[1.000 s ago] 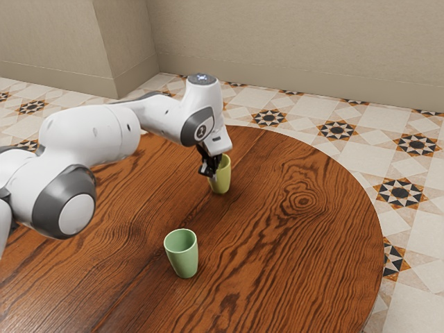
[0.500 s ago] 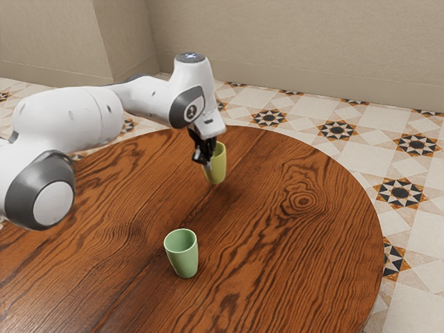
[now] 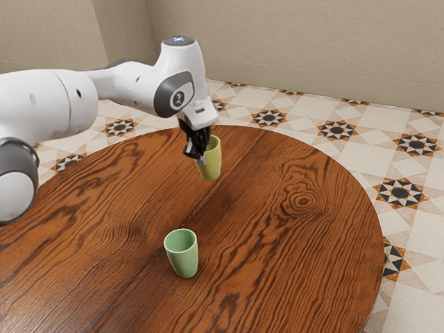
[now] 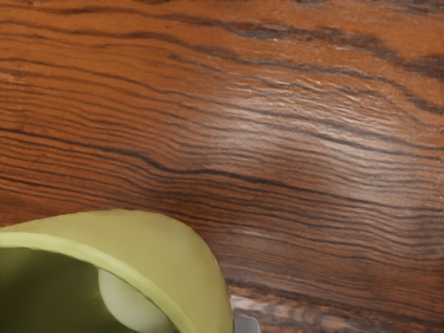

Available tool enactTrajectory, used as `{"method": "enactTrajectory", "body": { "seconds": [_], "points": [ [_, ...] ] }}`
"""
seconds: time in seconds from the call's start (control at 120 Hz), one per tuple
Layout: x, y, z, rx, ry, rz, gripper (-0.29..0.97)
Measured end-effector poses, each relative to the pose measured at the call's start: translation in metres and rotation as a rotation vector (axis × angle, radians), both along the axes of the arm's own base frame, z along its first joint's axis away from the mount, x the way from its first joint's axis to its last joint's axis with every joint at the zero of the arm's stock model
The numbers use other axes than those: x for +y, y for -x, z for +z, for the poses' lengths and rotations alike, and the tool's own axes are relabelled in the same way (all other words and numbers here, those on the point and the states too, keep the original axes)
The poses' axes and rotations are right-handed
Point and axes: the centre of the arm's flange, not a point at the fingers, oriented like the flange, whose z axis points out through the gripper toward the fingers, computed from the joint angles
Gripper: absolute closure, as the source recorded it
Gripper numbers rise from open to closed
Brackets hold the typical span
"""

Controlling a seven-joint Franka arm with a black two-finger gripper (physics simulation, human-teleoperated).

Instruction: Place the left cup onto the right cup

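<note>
My gripper [image 3: 197, 148] is shut on the rim of a yellow-green cup [image 3: 211, 160], which hangs tilted above the round wooden table [image 3: 298, 229] near its far side. The same cup [image 4: 132, 263] looms large just under my hand in the wrist view, its open mouth showing. A second, paler green cup [image 3: 182, 252] stands upright on the table nearer the front, well below and toward the exterior view's left of the held one. Nothing touches it.
The table's curved edge runs along the exterior view's right, with patterned floor tiles [image 3: 388, 159] beyond. A beige wall [image 3: 291, 35] stands at the back. My white arm [image 3: 83, 97] reaches in from the exterior view's left.
My gripper has lifted the yellow-green cup off the table and carried it up and slightly toward the exterior view's left. The arm has risen. The pale green cup has not moved.
</note>
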Motion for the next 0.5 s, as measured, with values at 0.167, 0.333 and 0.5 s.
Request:
{"method": "enactTrajectory", "body": {
  "seconds": [0.167,0.333,0.5],
  "points": [
    [-0.006,0.018,0.010,0.003,0.005,0.004,0.79],
    [-0.012,0.036,0.020,0.000,-0.004,0.006,0.79],
    [-0.019,0.058,0.025,0.011,-0.002,0.013,0.79]
  ]
}}
